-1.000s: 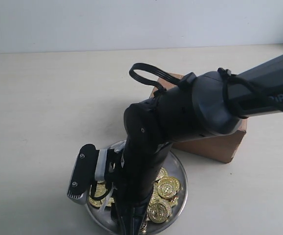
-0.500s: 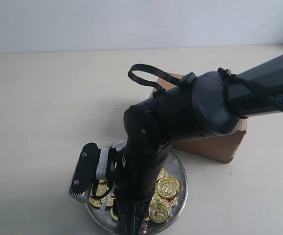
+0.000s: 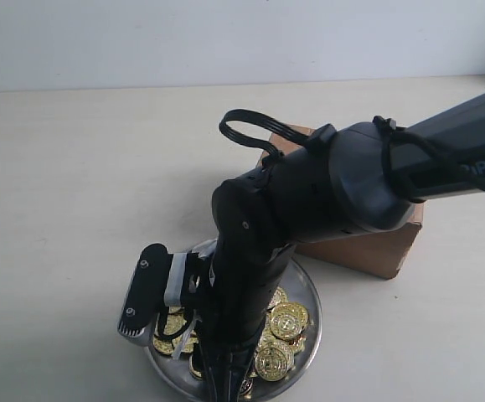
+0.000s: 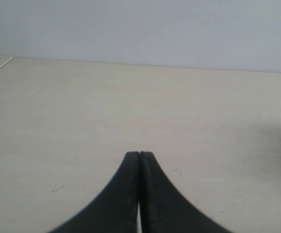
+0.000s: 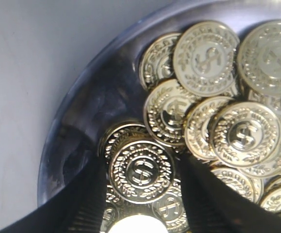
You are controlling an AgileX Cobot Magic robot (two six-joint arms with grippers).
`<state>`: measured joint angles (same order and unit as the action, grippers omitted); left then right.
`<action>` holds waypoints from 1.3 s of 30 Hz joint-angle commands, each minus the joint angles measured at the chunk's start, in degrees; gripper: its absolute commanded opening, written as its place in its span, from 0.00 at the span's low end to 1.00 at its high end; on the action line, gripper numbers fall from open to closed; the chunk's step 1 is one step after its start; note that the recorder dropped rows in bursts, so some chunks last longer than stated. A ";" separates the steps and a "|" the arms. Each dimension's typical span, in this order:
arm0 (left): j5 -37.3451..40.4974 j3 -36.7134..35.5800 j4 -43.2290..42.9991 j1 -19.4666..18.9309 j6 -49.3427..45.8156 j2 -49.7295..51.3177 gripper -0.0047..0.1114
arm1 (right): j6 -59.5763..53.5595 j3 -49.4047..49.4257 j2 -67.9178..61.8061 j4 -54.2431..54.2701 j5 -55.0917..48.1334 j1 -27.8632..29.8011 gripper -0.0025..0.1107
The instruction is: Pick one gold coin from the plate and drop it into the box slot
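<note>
**Exterior view.** One plate [image 3: 307,289], round, silver and shiny with a raised rim, is shown on the pale table [image 3: 74,184] at the lower middle of the view. It holds a heap of gold coins [image 3: 288,320]. About ten are at least partly visible here, the others being covered by the one arm in view, the right arm [image 3: 351,184], which is bent down over the plate. One box [image 3: 384,244], reddish-brown cardboard, is seen beyond the plate and to its right, near it but apart. Its top face is largely hidden behind the arm.

**Left wrist view.** The left gripper [image 4: 139,156] is shown with its two dark fingers pressed together and nothing between them. Only bare table is seen beyond it.

**Right wrist view.** The right gripper [image 5: 141,164] is shown inside the plate with its two fingers spread apart. One on each side, they flank a single coin [image 5: 140,172], which lies flat on top of other coins close to the rim. Whether the pads touch that coin's edge cannot be settled, since the fingers are blurred. At least a dozen coins are counted, overlapping one another. Each is bright gold, with a ribbed border, a wreath and a dollar sign stamped at the centre.
</note>
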<state>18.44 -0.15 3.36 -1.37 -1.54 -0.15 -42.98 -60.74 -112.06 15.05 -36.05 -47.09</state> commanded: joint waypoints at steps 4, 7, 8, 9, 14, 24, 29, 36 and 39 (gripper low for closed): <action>-0.19 0.15 0.38 0.14 0.22 0.15 0.04 | -0.03 -0.34 -0.19 -0.26 0.60 -0.17 0.44; -0.19 0.15 0.38 0.14 0.22 0.15 0.04 | 0.18 -0.34 -0.77 -0.26 0.60 -0.17 0.44; -0.19 0.15 0.38 0.14 0.22 0.15 0.04 | 0.18 -0.34 -1.00 -0.26 0.60 -0.17 0.44; -0.19 0.15 0.38 0.14 0.22 0.15 0.04 | 0.18 -0.34 -1.23 -0.16 0.60 -0.17 0.44; -0.19 0.15 0.38 0.14 0.22 0.15 0.04 | 0.18 -0.34 -1.23 -0.06 0.49 -0.17 0.43; -0.19 0.15 0.38 0.14 0.22 0.15 0.04 | 0.18 -0.34 -0.17 -0.06 0.49 -0.17 0.27; -0.19 0.15 0.38 0.14 0.22 0.15 0.04 | 1.07 -0.34 3.24 -0.91 -0.26 -0.17 0.23; -0.19 0.15 0.38 0.14 0.22 0.15 0.04 | 1.07 -0.34 6.08 -0.91 -3.87 -0.17 0.23; -0.19 0.15 0.38 0.14 0.22 0.15 0.04 | 1.07 -0.34 8.37 -0.91 -5.68 -0.17 0.23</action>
<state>18.44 -0.15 3.36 -1.37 -1.54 -0.15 -42.24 -60.97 -106.14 14.46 -40.06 -47.09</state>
